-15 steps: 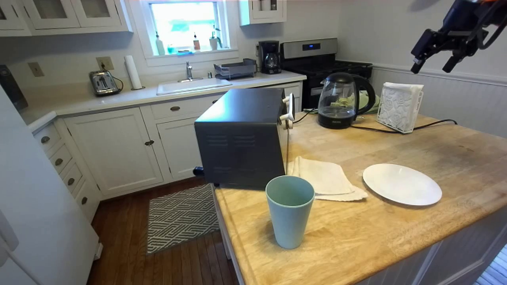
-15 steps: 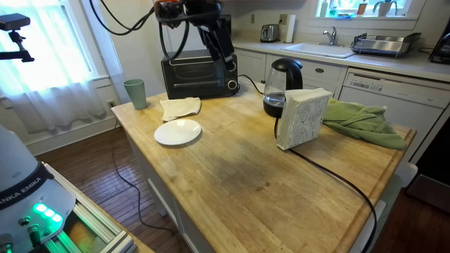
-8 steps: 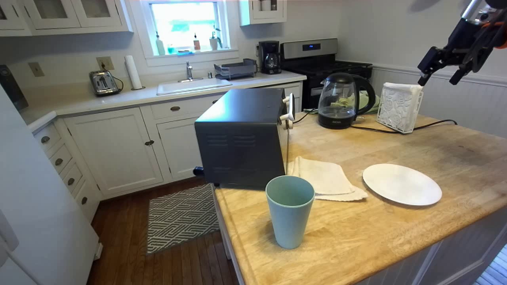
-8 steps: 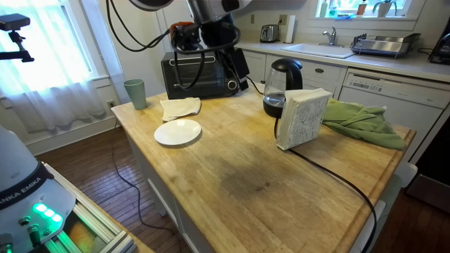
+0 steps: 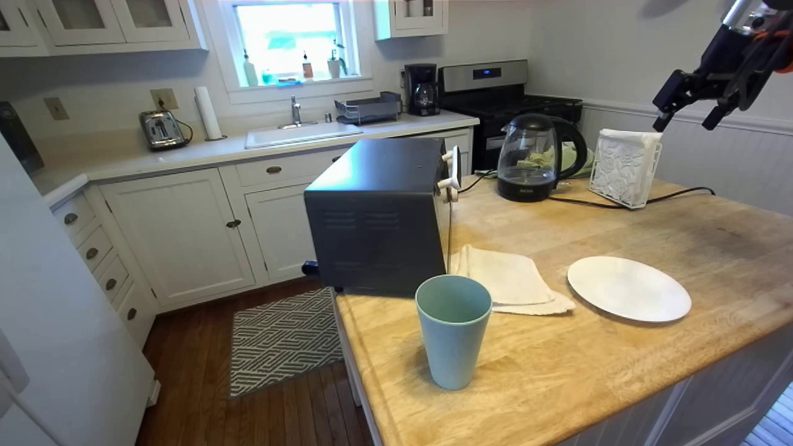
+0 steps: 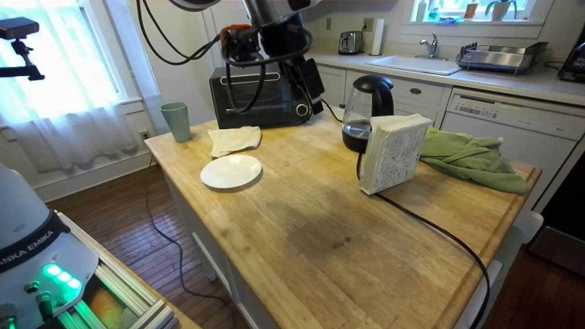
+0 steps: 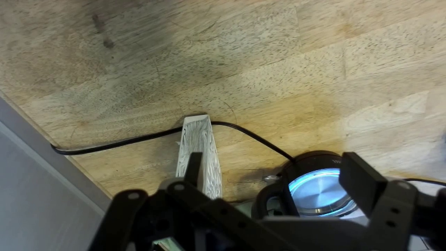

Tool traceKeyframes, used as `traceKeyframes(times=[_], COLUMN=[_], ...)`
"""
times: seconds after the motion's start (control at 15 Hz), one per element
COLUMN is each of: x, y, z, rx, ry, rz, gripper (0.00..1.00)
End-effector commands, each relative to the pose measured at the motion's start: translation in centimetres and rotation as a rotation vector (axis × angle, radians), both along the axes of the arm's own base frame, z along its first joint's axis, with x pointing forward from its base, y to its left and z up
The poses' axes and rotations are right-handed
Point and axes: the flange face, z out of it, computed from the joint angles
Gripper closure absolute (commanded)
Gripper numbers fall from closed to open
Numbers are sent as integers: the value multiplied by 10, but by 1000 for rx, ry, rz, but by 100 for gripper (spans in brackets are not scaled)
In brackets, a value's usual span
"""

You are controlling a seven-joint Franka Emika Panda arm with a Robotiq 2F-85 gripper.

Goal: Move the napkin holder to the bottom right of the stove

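My gripper (image 5: pixel 686 123), parted and empty, has just come lower; the napkin holder (image 6: pixel 394 154) stands by the green cloth (image 6: pixel 473 160), near a corner of the tabletop (image 6: pixel 292 196), so I judge grasping comes next

In an exterior view: gripper (image 5: pixel 686 126) up above table (image 5: pixel 570 365), fingers spread; one fingertip lines up with a top corner of the holder (image 5: pixel 623 168), contact unclear. Holder upright near far edge, cord (image 5: pixel 585 202) running past its foot. Kettle (image 5: pixel 530 158) just beside, handle toward holder, green cloth (image 5: pixel 567 158) showing behind it. Oven (image 5: pixel 379 217) at left edge. Cup (image 5: pixel 454 334) upright near same edge. Cream cloth (image 5: pixel 507 279) folded flat between oven and plate (image 5: pixel 629 288); plate lies toward the near right edge. Stove (image 5: pixel 499 102) beyond far edge, partly behind kettle.
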Motion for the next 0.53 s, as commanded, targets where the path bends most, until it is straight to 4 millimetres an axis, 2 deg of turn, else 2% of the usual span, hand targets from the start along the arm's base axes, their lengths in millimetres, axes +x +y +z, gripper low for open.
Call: traceKeyframes(times=[0.0,0.47], x=[18,41], y=[-12,-59], z=[-16,-70], rx=[-25,-93], ry=[-8,-5], rz=[-50,-125], gripper=[0,0])
